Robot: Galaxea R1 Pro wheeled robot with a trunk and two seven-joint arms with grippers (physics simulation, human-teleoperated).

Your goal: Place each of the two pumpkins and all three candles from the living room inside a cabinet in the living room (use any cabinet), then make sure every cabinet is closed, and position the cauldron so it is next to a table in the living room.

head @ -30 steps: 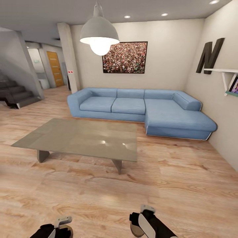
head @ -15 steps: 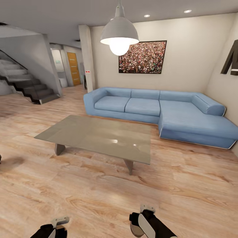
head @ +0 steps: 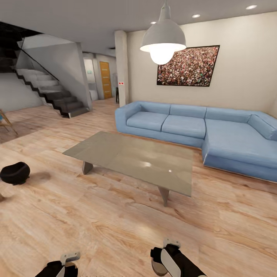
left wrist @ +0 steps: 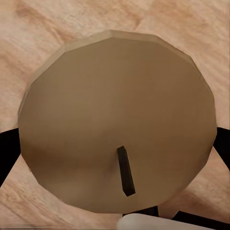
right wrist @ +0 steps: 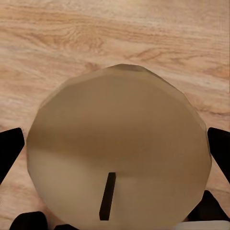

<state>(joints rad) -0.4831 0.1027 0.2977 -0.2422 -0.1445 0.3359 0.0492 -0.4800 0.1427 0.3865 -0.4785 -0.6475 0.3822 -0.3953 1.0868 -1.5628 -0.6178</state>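
The matte black, bowl-shaped cauldron (head: 14, 172) sits on the wooden floor at the frame's left edge, well apart from the low glass-topped table (head: 134, 158) at centre. Its contents cannot be seen. It looks rigid and probably heavy; the wide rim seems the likeliest hold. Each claw, left (head: 68, 262) and right (head: 166, 254), grips a stubby beige wax candle: one (left wrist: 117, 122), the other (right wrist: 117, 146), light and slightly slippery.

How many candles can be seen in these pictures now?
3: one candle is between the left gripper's fingers, another candle is between the right gripper's fingers. A third is on the floor just below the cauldron, cut off by the left edge.
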